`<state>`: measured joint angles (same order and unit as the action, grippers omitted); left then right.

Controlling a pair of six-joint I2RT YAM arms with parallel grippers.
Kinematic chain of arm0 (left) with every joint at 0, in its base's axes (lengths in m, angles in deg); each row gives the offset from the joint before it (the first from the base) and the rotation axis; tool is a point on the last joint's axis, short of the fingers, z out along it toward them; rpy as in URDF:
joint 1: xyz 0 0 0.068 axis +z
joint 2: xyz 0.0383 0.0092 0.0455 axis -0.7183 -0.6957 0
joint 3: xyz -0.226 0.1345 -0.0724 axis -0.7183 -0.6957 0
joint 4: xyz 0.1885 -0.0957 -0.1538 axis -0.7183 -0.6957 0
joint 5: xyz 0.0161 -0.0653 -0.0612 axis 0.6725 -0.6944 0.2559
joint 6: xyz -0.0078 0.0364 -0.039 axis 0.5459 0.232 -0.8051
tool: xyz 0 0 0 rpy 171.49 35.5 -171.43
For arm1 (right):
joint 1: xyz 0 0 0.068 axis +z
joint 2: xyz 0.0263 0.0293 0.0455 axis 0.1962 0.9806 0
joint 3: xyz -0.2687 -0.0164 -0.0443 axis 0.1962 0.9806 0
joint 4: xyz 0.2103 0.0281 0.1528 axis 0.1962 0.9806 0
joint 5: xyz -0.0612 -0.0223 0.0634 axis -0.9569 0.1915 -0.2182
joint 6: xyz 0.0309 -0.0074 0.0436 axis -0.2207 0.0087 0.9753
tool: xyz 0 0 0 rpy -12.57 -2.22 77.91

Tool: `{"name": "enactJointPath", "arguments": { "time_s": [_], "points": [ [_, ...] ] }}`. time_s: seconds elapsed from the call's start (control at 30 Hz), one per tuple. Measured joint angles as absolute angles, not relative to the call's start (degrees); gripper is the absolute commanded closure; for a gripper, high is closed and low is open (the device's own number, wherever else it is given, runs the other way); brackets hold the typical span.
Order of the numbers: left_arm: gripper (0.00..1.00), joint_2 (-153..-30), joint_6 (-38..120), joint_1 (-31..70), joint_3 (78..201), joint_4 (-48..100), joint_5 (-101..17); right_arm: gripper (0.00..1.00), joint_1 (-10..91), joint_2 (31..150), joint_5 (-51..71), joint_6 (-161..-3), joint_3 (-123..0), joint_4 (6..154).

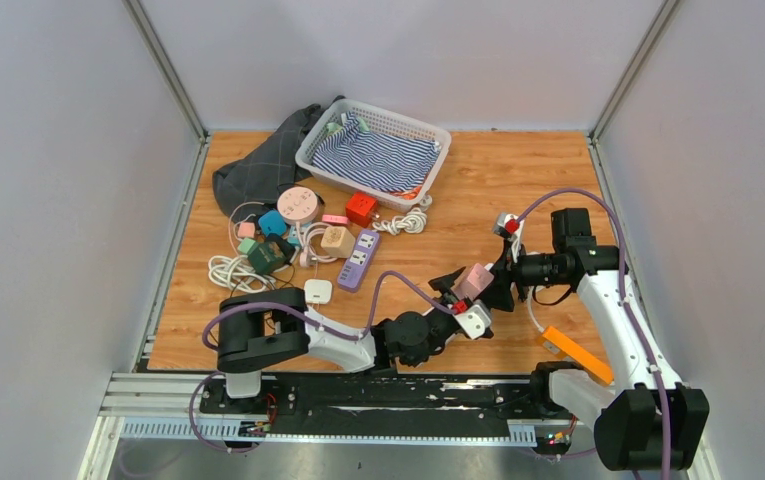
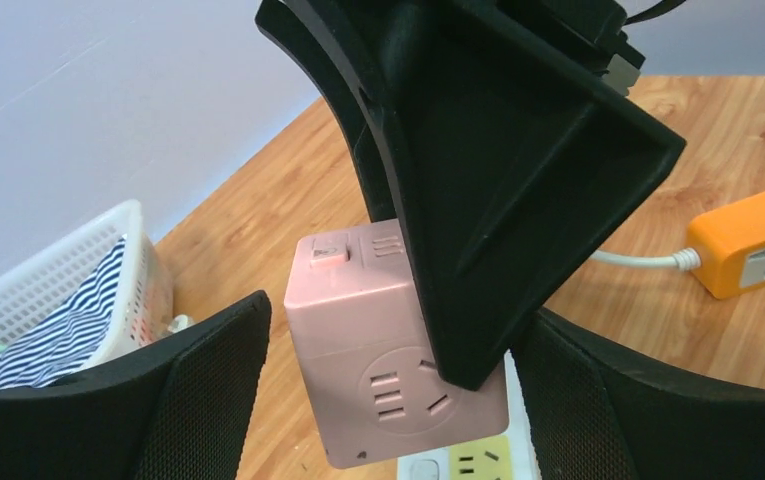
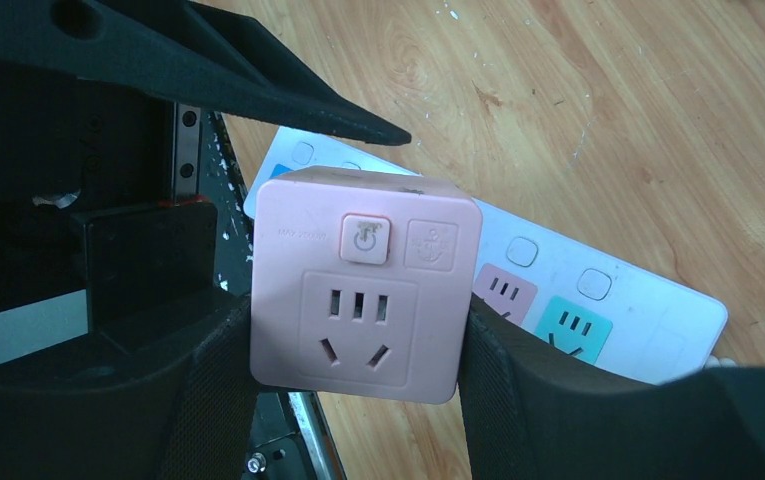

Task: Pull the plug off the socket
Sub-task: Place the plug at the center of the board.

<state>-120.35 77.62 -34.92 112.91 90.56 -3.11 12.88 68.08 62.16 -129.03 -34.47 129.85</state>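
In pinch of R end effector (image 3: 358, 395), pink socket (image 3: 363, 285); L end effector (image 2: 388, 390) spread beside

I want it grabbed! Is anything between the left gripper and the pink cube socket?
Yes. The right gripper, clamping the pink cube socket, has a finger across one side; the left gripper faces bare pink opposite.

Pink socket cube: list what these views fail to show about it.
- Right wrist: the pink socket cube's plug side and any join to the white power strip, behind its own body.
- Left wrist: its right side, behind the right gripper's finger.
- Top: left gripper contact, too small.
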Motion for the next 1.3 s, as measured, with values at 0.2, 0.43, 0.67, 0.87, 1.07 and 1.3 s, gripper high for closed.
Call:
{"name": "enactJointPath", "arguments": {
  "time_s": [0.2,0.43,0.67,0.87,1.07,1.3],
  "points": [
    [0.18,-122.2,77.6,-34.9,114.5,88.5,-1.5,1.00,12.9,68.1,62.2,-129.0,-34.5,129.9],
    [0.20,-123.1,77.6,-34.9,114.9,87.0,-0.9,1.00,12.9,68.1,62.2,-129.0,-34.5,129.8],
    [0.34,-123.5,77.5,-34.9,116.8,86.6,-0.4,1.00,12.8,68.1,62.2,-129.0,-34.5,129.9],
    [0.72,-123.7,77.0,-34.9,117.2,86.6,0.3,1.00,12.6,68.1,62.1,-128.7,-34.5,129.9],
    [1.00,-123.7,76.6,-34.9,117.2,86.5,0.0,0.73,12.5,68.1,62.1,-128.5,-34.5,129.9],
    [1.00,-123.7,76.5,-34.9,117.2,86.5,-0.6,0.39,12.5,68.1,62.0,-128.5,-34.5,130.1]
  ]
}}
